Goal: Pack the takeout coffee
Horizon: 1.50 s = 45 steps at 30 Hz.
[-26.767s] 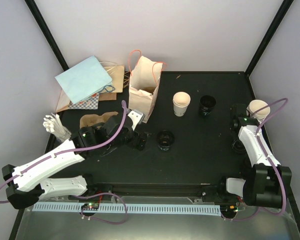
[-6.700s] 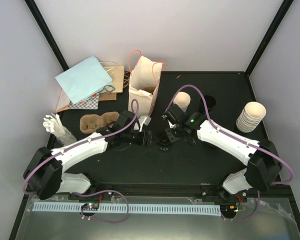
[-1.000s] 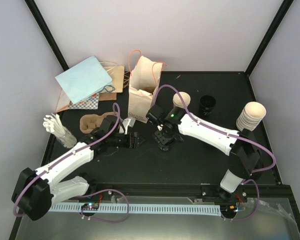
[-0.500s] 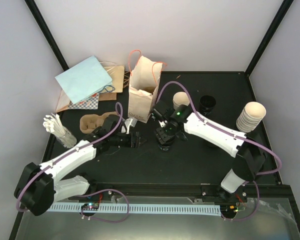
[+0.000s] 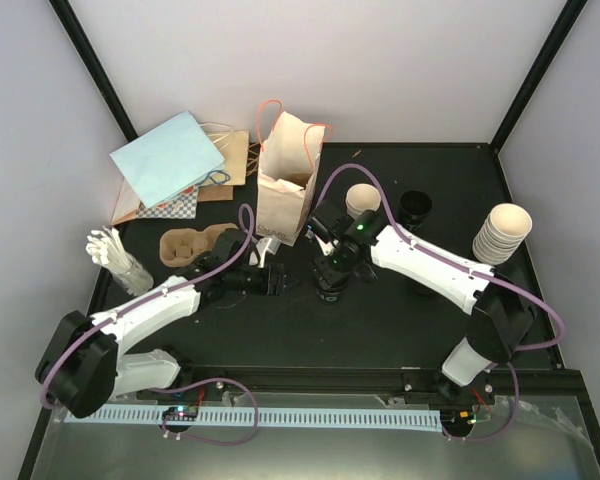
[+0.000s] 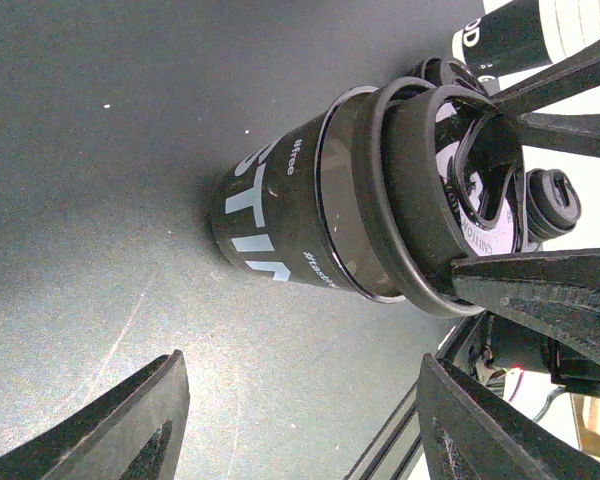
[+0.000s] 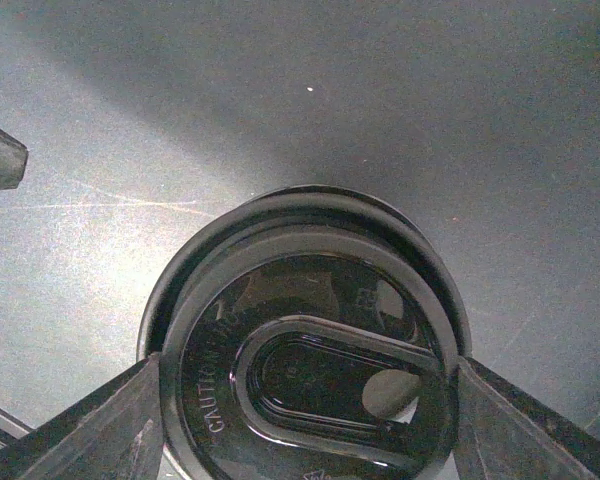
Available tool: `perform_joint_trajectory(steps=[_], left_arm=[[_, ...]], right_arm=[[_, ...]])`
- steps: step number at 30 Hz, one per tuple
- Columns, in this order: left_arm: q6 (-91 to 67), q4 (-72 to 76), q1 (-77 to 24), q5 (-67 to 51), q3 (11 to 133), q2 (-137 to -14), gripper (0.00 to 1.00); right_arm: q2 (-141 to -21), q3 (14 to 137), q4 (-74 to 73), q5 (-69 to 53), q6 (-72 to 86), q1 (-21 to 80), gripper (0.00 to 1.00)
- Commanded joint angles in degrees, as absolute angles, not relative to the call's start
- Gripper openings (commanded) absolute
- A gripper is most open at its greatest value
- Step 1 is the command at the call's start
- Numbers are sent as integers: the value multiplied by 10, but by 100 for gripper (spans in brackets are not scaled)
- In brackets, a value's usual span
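Observation:
A black paper cup with white lettering point(image 5: 330, 285) stands at the table's middle; it shows on its side in the left wrist view point(image 6: 280, 235). My right gripper point(image 5: 332, 270) is above it, shut on a round black lid point(image 7: 310, 380) that sits on the cup's rim point(image 7: 180, 270); the fingers point(image 7: 100, 430) press the lid's two sides. My left gripper point(image 5: 282, 283) is open just left of the cup, the cup beyond its fingertips point(image 6: 130, 420). An unlidded cream-white cup point(image 5: 362, 202) stands behind, and a second black cup point(image 5: 415, 208) to its right.
The printed cream paper bag with orange handles point(image 5: 288, 180) stands open behind the left gripper. The brown pulp tray point(image 5: 190, 243) lies to its left. A stack of cream cups point(image 5: 503, 232) is at the right edge. Flat bags point(image 5: 167, 158) and white utensils point(image 5: 115, 255) are at the far left.
My left gripper has moved a little right, closer to the black cup. My right gripper has come from the right side to over the cup with the lid.

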<state>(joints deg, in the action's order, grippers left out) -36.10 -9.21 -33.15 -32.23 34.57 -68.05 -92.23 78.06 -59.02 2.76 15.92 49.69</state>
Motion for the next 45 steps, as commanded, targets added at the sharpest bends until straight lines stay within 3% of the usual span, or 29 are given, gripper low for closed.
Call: perform_joint_trajectory(steps=[1,45], left_arm=[[-366,-68,-337,-336,370,-686,65],[-364,-70,-340,-334,377,-689,64]], right_arm=[[-930,781,-586,22,154,494,74],[-922,774,-577,38,148,492,74]])
